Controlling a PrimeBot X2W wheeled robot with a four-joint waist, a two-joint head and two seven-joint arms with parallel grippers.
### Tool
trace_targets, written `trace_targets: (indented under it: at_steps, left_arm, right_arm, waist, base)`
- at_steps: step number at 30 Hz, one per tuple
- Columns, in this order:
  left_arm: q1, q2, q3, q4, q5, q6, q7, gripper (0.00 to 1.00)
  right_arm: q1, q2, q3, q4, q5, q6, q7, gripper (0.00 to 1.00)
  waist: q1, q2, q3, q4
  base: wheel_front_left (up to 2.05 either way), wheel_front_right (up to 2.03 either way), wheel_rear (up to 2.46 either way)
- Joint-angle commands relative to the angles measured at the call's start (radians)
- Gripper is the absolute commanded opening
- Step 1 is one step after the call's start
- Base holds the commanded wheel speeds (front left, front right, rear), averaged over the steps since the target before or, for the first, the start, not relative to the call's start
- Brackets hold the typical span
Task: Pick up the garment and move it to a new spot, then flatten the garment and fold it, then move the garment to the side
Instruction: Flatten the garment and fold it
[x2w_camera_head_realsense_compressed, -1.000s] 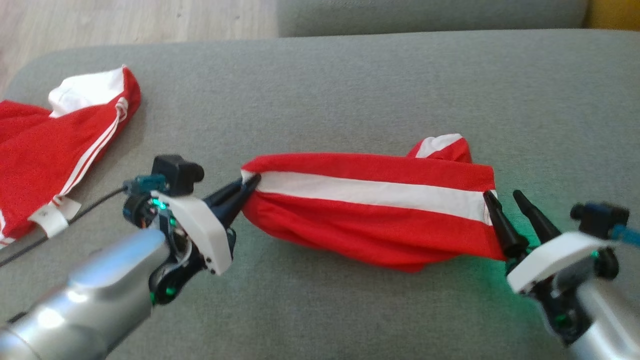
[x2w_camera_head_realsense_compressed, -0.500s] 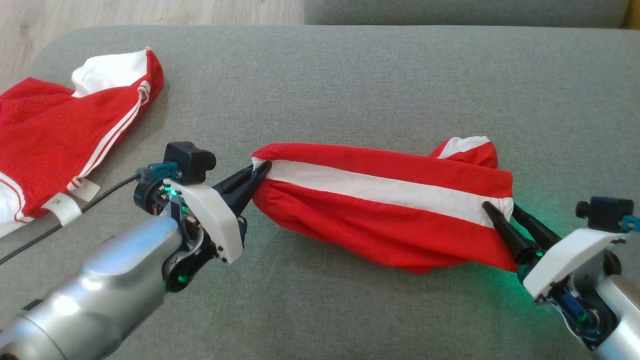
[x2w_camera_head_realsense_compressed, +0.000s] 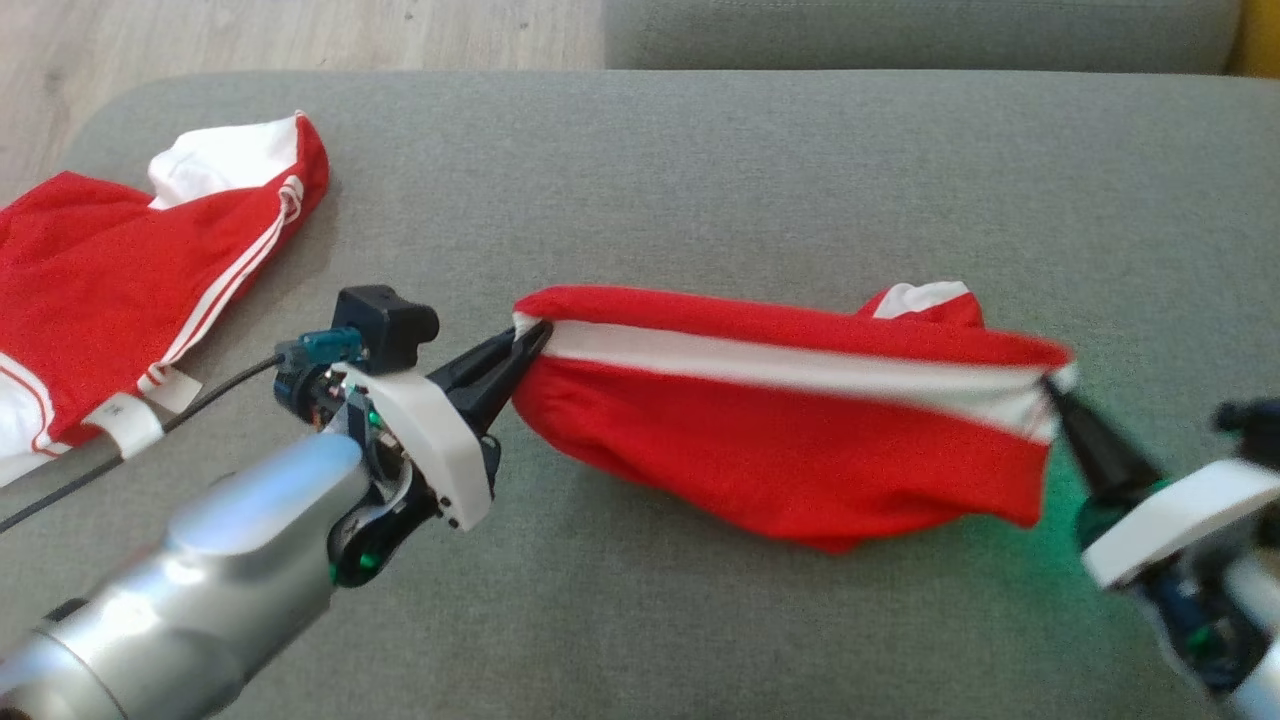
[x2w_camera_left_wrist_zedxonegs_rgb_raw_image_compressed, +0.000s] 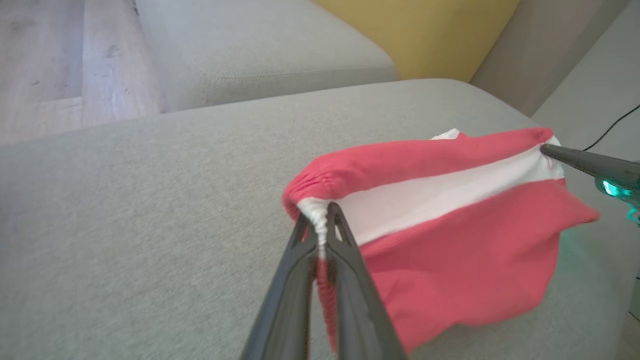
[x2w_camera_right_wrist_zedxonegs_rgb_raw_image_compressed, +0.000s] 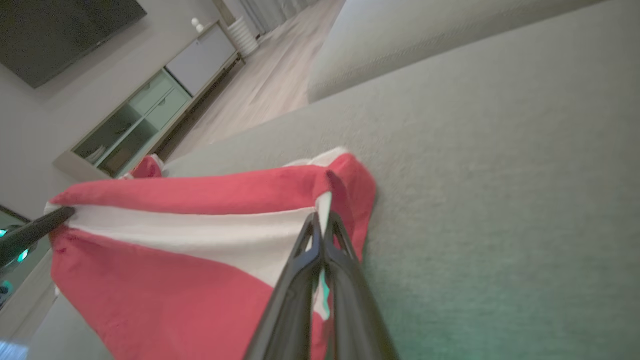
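The garment (x2w_camera_head_realsense_compressed: 780, 440) is being held stretched over the grey cushion (x2w_camera_head_realsense_compressed: 700, 180). Its white band is being pinched at 1 end by the left gripper (x2w_camera_head_realsense_compressed: 530, 340) and at the other by the right gripper (x2w_camera_head_realsense_compressed: 1052, 382). A 2nd red garment (x2w_camera_head_realsense_compressed: 100, 280) is being shown in the head view, far left; a cabinet (x2w_camera_right_wrist_zedxonegs_rgb_raw_image_compressed: 150, 120) in the right wrist view. The long axis is being drawn left-right.

Garment (x2w_camera_head_realsense_compressed: 790, 455) red, white band; sofa (x2w_camera_head_realsense_compressed: 700, 180) grey; fingers (x2w_camera_left_wrist_zedxonegs_rgb_raw_image_compressed: 345, 280) dark.
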Motion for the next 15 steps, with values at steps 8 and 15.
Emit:
trace_targets:
  at_steps: [8, 15]
  left_arm:
    - [-0.276, 0.000, 0.102, -0.037, 0.079, 0.002, -0.118, 0.00]
    - [-0.529, -0.111, 0.226, 0.071, 0.190, 0.028, -0.188, 0.00]
  right_arm:
    - [-0.228, -0.161, -0.178, -0.077, -0.052, -0.001, -0.095, 0.00]
    - [-0.494, -0.196, -0.263, -0.054, -0.128, -0.001, -0.105, 0.00]
  waist:
    - [0.0000, 0.0000, 0.064, -0.055]
    - [0.0000, 0.0000, 0.152, -0.097]
  base:
    - [0.00, 0.00, 0.00]
    - [0.00, 0.00, 0.00]
